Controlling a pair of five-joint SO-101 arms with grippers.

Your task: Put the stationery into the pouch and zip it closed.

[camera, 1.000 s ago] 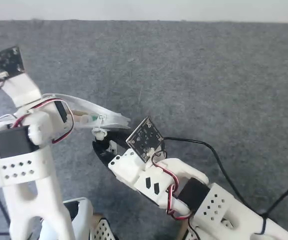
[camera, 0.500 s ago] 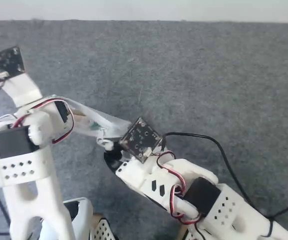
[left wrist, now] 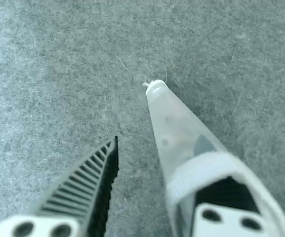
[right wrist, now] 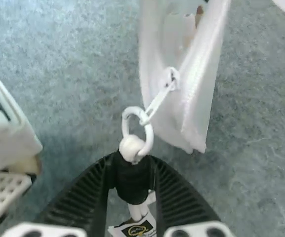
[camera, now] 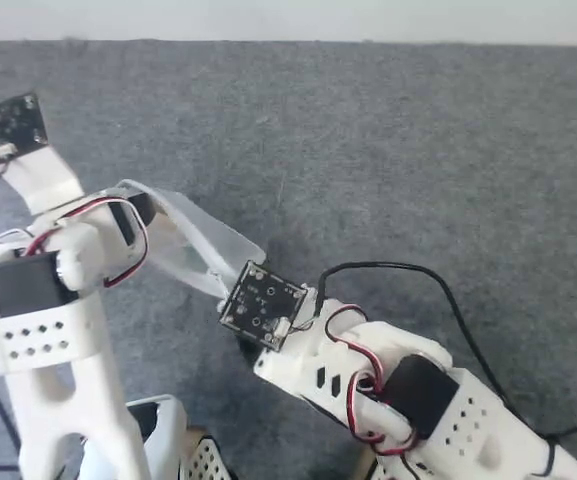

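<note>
A translucent white pouch point(camera: 196, 240) hangs above the grey mat between the two arms. In the left wrist view the pouch point(left wrist: 179, 128) sits over one finger of my left gripper point(left wrist: 144, 148), while the black ribbed finger point(left wrist: 100, 180) stands well apart from it, so the gripper is open. My right gripper point(right wrist: 131, 165) is shut on the black toggle of the zipper pull point(right wrist: 132, 148). The pull's white ring links to the slider point(right wrist: 171, 78) on the pouch point(right wrist: 182, 74). Faint shapes show inside the pouch. From above, a camera board point(camera: 263, 305) hides my right gripper.
Grey felt point(camera: 418, 150) covers the whole table. A black cable point(camera: 448, 310) loops along the right arm. The left arm's white body point(camera: 43, 320) stands at the near left, and a white part of an arm point(right wrist: 4, 143) shows beside my right gripper.
The right arm's wrist has drawn back toward the near edge with the pull in its grip. The pouch's free end has swung down after it and now looks stretched wider.
</note>
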